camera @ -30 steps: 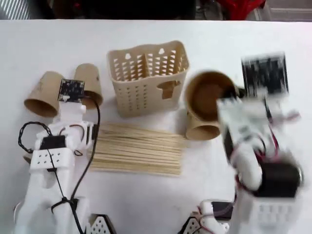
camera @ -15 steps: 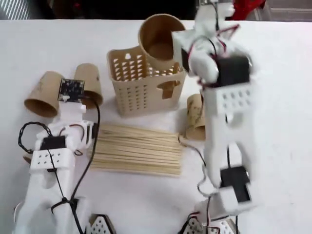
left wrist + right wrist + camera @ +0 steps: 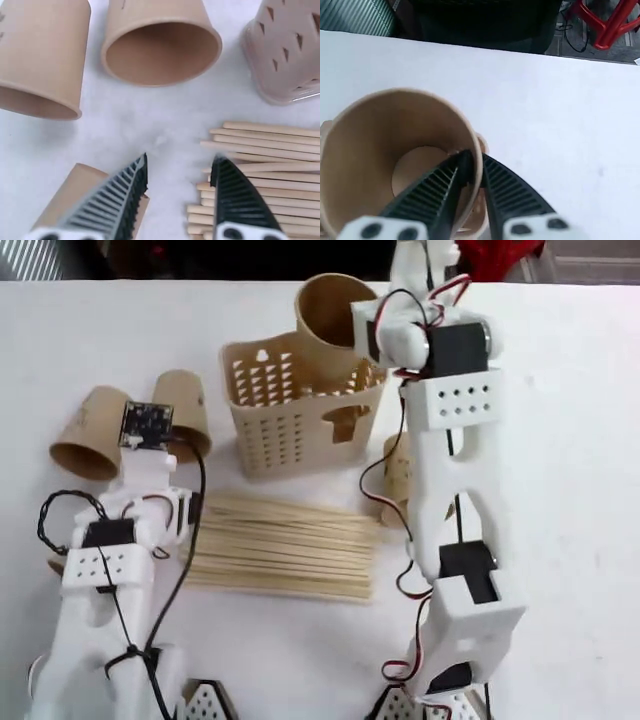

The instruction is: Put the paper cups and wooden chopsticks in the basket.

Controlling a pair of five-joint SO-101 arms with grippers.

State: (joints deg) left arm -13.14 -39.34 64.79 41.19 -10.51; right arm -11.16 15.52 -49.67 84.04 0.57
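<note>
My right gripper [image 3: 479,165] is shut on the rim of a brown paper cup [image 3: 395,150], one finger inside and one outside. In the high view that cup [image 3: 328,310] hangs upright over the back right part of the cream perforated basket [image 3: 290,425]. Another cup [image 3: 397,480] lies on the table, partly hidden behind the right arm. My left gripper [image 3: 180,167] is open just above the table, between two cups lying on their sides [image 3: 160,45] [image 3: 40,55] and the pile of wooden chopsticks [image 3: 260,165]. A third cup [image 3: 75,200] lies under one of its fingers.
The chopstick pile [image 3: 280,545] lies in front of the basket, between the two arms. The right arm [image 3: 455,470] stretches from the front edge to the back of the table. Chairs and a red stool [image 3: 605,20] stand beyond the far edge.
The right arm swung from the table's right side up and left, carrying the cup over the basket. The left arm has not moved.
</note>
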